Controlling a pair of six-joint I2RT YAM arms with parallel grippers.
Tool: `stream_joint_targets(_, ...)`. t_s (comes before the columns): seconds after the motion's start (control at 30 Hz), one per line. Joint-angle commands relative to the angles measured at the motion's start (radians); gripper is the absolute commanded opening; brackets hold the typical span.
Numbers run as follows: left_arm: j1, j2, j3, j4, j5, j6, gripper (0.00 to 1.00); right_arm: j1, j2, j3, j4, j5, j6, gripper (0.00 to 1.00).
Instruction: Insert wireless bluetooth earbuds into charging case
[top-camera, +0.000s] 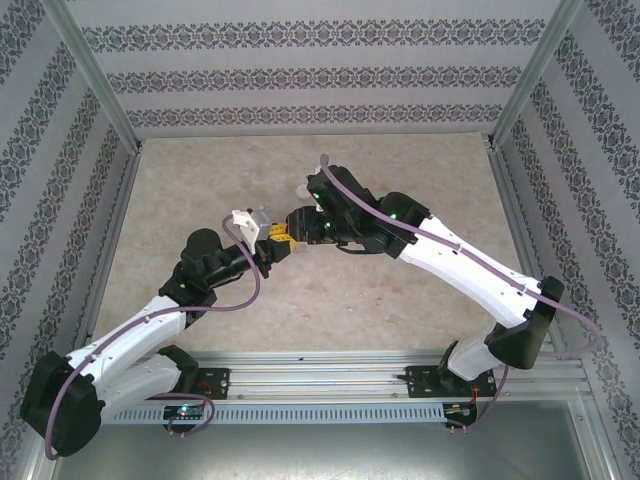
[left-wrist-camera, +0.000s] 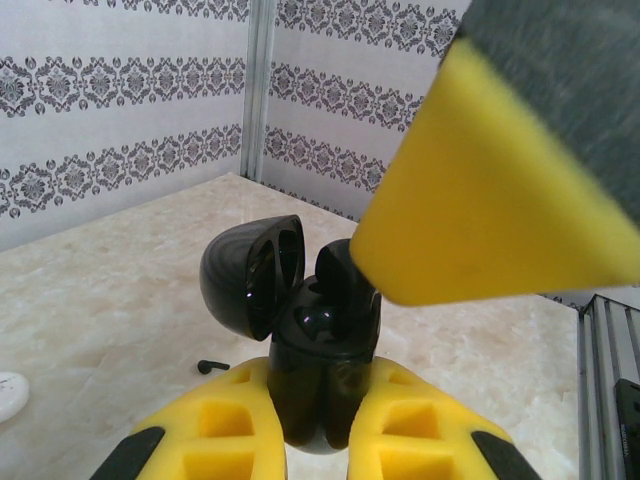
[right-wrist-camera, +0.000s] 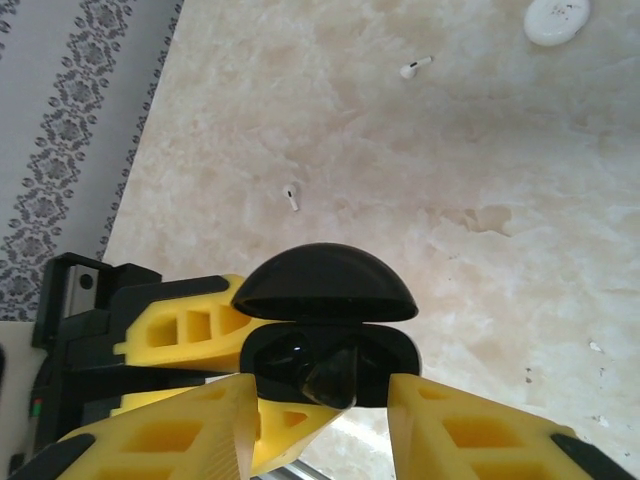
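Observation:
My left gripper (left-wrist-camera: 318, 400) is shut on the lower body of the black charging case (left-wrist-camera: 322, 350), holding it upright above the table with its lid (right-wrist-camera: 325, 280) swung open. A black earbud (right-wrist-camera: 335, 375) sits tilted in the case's right-hand well and sticks out of it. My right gripper (right-wrist-camera: 325, 400) is open, a yellow finger on each side of the case mouth, and neither touches the earbud. In the left wrist view one right finger (left-wrist-camera: 500, 180) looms just above the earbud (left-wrist-camera: 340, 280). In the top view the two grippers (top-camera: 272, 243) (top-camera: 298, 228) meet at the table's middle.
A white earbud (right-wrist-camera: 415, 67) and a smaller pale stemmed piece (right-wrist-camera: 292, 197) lie on the marble table (right-wrist-camera: 480, 150), with a white round puck (right-wrist-camera: 557, 20) further off. A black earbud (left-wrist-camera: 212, 366) lies on the table left of the case. Patterned walls enclose the table.

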Motion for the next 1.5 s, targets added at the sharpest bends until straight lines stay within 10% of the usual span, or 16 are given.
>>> stream_joint_targets(0.0, -0.001, -0.025, 0.011, -0.001, 0.022, 0.027, 0.0, -0.015, 0.012, 0.033, -0.031, 0.006, -0.029, 0.38)
stream_joint_targets(1.47, -0.014, -0.028, 0.011, -0.021, 0.025, 0.02, 0.0, -0.017, 0.097, 0.138, -0.018, -0.099, -0.099, 0.4)
